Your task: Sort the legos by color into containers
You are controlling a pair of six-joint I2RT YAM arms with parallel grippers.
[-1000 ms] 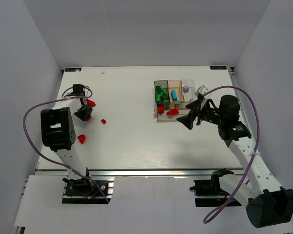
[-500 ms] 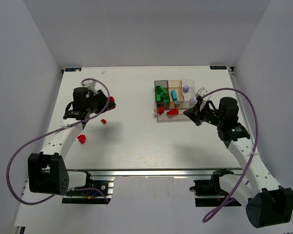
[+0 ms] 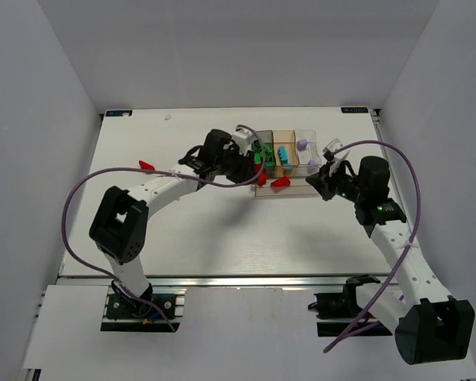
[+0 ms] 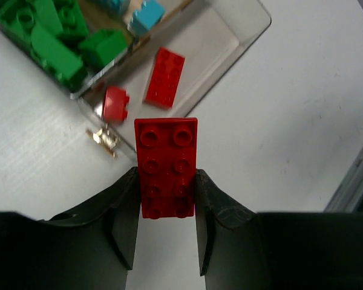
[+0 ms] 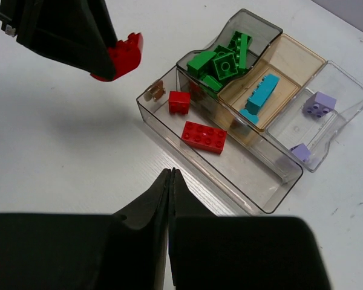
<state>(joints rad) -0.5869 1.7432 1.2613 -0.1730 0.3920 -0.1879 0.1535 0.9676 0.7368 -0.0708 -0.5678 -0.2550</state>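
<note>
Top view: since a second ago the left arm is swinging from the far-left of the desk (image 3: 206,230) across to the tray (image 3: 297,191). The left fingers (image 3: 250,168) are now hanging at its near-left corner. The right fingers (image 3: 319,179), spread a second ago, are now sitting pressed together and empty, just right of the tray.

Left wrist view: the left fingers are clamping a red brick (image 4: 167,166) by its long sides. Its long axis is pointing ahead at the long clear compartment (image 4: 230,36), where two red bricks (image 4: 164,77) are lying.

Right wrist view: the carried brick is hovering just short of that compartment. Judgement: the left arm is needing a small advance before releasing.
</note>
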